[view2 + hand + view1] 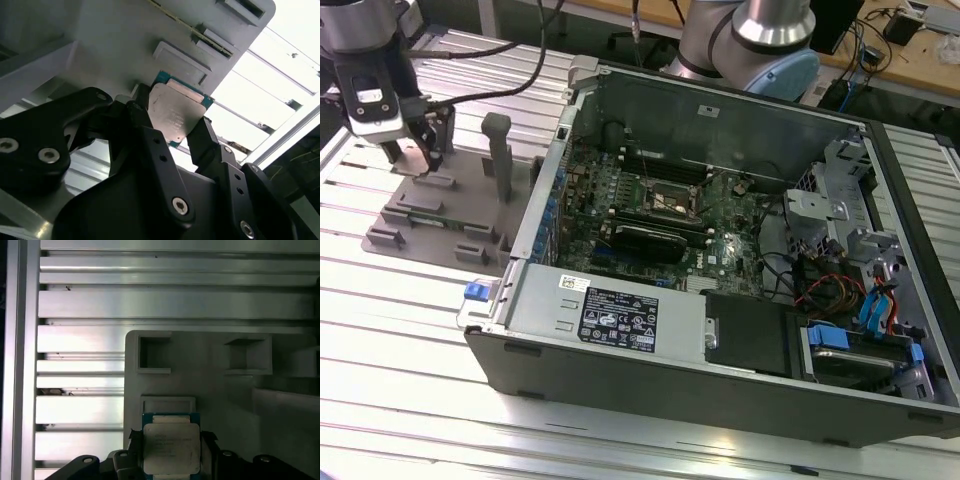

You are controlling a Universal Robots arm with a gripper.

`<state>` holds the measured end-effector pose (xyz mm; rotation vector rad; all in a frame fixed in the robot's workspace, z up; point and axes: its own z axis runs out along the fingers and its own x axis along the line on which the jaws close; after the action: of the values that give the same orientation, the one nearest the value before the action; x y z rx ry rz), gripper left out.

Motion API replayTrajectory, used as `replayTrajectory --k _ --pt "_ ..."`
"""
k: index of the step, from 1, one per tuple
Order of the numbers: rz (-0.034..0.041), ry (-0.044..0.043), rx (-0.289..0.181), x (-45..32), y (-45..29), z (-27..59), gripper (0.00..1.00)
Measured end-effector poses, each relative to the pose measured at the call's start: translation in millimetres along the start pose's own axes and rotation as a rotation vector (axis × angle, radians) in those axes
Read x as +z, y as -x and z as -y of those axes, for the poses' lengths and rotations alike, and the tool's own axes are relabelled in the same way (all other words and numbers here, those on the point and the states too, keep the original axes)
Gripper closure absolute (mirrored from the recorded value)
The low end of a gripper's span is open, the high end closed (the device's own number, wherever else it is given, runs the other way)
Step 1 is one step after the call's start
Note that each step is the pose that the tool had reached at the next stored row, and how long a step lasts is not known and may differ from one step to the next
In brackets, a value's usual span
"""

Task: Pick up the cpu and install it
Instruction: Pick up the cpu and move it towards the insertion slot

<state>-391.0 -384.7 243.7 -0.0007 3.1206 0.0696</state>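
Black two-finger gripper at exterior view's left, jaws pinching small flat square silvery cpu by opposite edges, over grey plastic fixture

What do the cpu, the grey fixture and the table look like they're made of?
cpu: metal top plate with a dull silvery sheen, on a green board rim.
fixture: probably plastic; matte grey with moulded pockets.
table: likely aluminium; bright, slotted rails.
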Motion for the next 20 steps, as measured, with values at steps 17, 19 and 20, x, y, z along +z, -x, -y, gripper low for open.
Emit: replayTrajectory --k 17,19,20 --pt "-0.0001 -0.0002 0.0 -82.2 1.7 -4.9 0.45" --pt "0.0 -0.0001 0.0 -95.1 1.9 -5.5 0.45" --pt "-0.0001 -0.0002 0.0 -97.9 2.0 -5.6 0.45"
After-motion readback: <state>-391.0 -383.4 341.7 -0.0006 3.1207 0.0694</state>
